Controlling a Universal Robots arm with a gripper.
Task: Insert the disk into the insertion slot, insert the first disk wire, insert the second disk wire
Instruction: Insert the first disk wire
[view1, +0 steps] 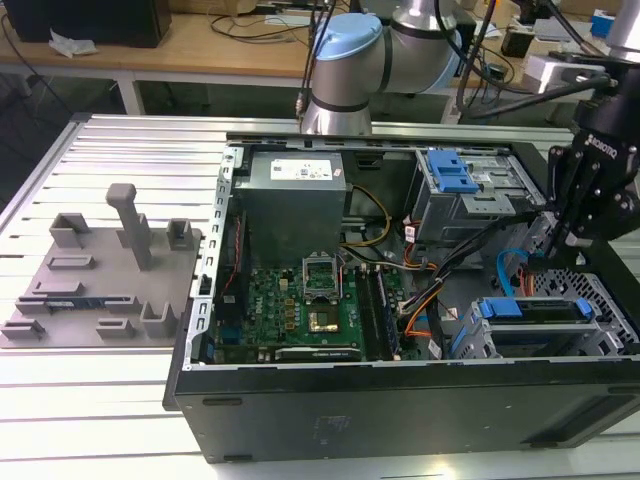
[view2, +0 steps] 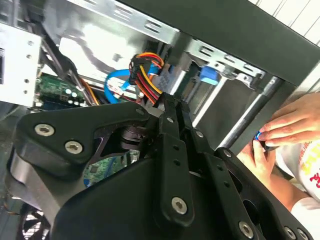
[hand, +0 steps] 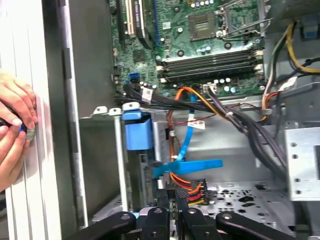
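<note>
Case: your open computer case (view1: 400, 405) sits on the slotted desk (view1: 120, 150). Inside it are the motherboard (view1: 300, 300), a grey power supply (view1: 295, 195) and a tall cage with a blue latch (view1: 450, 175).
Slot: the insertion slot (view1: 605, 298) is at roughly 4 o'clock in the case in the exterior view, and the disk (view1: 535, 312) in its blue carrier is already lying in it.
Claw: the claw (view1: 552, 250) hangs at about 3 o'clock over the case. In both wrist views it looks clenched (view2: 172, 107) (hand: 175, 202) on the plug end of the red-orange-yellow disk wire (view2: 147, 70) (hand: 187, 186).
Disk vs claw: the disk is near the claw, at about 7 o'clock from it in the exterior view, and they're not touching.
Extra: you'll spot a flat blue cable (hand: 187, 150) just beside the disk wire.
Hands: someone's hands (hand: 15, 130) are at the case's outer wall.
</note>
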